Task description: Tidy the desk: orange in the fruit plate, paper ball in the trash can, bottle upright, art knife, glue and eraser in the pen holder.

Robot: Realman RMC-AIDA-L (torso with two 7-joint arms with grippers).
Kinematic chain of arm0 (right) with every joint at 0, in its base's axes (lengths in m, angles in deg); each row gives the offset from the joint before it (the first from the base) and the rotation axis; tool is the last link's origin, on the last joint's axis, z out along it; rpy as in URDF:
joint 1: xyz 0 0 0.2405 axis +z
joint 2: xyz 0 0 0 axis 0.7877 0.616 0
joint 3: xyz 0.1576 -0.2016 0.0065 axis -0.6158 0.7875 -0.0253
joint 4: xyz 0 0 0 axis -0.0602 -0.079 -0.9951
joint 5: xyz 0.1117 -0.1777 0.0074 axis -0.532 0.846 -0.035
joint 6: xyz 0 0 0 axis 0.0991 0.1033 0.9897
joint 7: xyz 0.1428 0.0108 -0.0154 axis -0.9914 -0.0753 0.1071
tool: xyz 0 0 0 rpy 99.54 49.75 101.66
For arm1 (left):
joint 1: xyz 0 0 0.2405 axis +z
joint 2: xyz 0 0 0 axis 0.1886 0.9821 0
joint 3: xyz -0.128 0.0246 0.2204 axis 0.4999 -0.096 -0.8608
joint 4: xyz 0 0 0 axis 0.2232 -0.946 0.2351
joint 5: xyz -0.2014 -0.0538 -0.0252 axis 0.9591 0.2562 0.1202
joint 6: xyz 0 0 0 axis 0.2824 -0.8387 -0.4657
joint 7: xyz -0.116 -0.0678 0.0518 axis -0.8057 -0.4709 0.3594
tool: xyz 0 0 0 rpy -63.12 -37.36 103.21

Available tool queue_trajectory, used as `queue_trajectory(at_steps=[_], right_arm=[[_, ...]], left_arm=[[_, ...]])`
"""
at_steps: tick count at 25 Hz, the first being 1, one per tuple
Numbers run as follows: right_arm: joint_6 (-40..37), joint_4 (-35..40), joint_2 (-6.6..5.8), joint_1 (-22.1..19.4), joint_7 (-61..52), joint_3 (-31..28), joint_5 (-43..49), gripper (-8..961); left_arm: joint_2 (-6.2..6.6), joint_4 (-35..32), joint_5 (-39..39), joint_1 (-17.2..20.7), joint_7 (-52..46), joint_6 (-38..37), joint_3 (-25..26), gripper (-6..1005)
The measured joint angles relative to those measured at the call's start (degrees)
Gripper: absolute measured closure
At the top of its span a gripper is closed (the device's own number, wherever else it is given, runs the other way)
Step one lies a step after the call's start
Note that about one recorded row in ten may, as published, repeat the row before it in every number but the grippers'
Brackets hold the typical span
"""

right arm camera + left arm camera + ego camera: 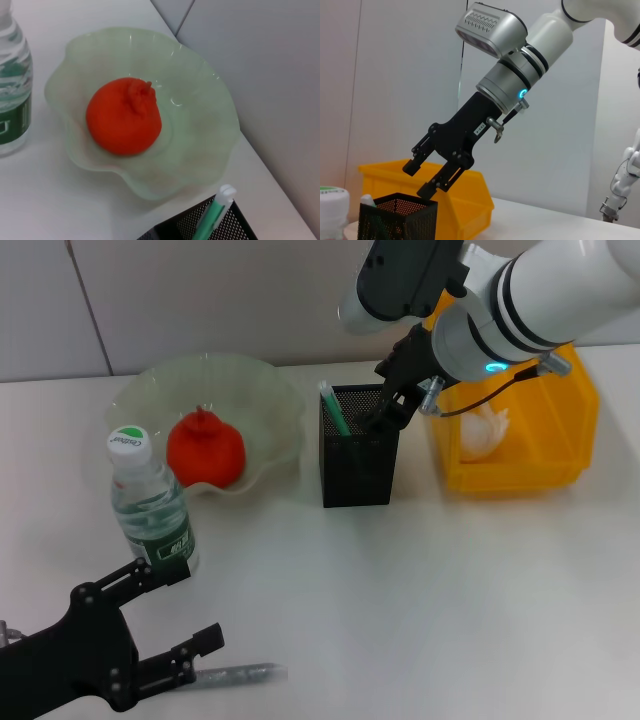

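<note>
The red-orange orange lies in the pale green fruit plate. The bottle stands upright in front of the plate. A white paper ball sits inside the yellow trash can. The black mesh pen holder holds a green stick with a white tip. My right gripper hangs open at the holder's mouth, nothing visible between its fingers. My left gripper is open at the near left. The eraser is out of view.
A slim grey stick-like thing lies on the white desk just beside my left gripper's lower finger; whether it is the art knife or the glue I cannot tell. The right forearm reaches over the trash can's left part.
</note>
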Motion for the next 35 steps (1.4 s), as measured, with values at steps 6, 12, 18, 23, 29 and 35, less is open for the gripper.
queue_trajectory(at_steps=[6, 12, 18, 23, 29, 35], right_arm=[[0.1, -3.5, 0.10, -2.4, -0.5, 0.0, -1.2, 306], [3.6, -20.7, -0.06, -12.4, 0.0, -2.2, -9.2, 286], [16.3, -31.4, 0.04, -29.7, 11.8, -3.5, -28.3, 286], [20.0, -29.5, 0.30, -39.8, 23.4, -4.4, -45.1, 286], [16.9, -18.0, 0.21, -48.2, 45.2, -5.6, -71.8, 286], [-3.1, 3.7, 0.13, -51.0, 68.6, -10.8, -95.2, 286]], left_arm=[[0.00, 0.0, 0.0, 0.1, 0.0, 0.0, 0.0, 198], [0.00, -0.5, 0.0, 0.3, 0.0, -0.2, 0.2, 197], [-0.08, -0.8, 0.4, 0.3, 0.2, -1.2, 0.4, 199], [-0.23, -3.1, 0.3, 0.3, 0.3, -1.4, 0.1, 201], [-0.11, -5.2, 0.0, -0.1, -0.9, -1.4, 0.0, 202], [-0.27, -13.2, -4.7, -0.3, -10.0, -0.8, -0.5, 202]])
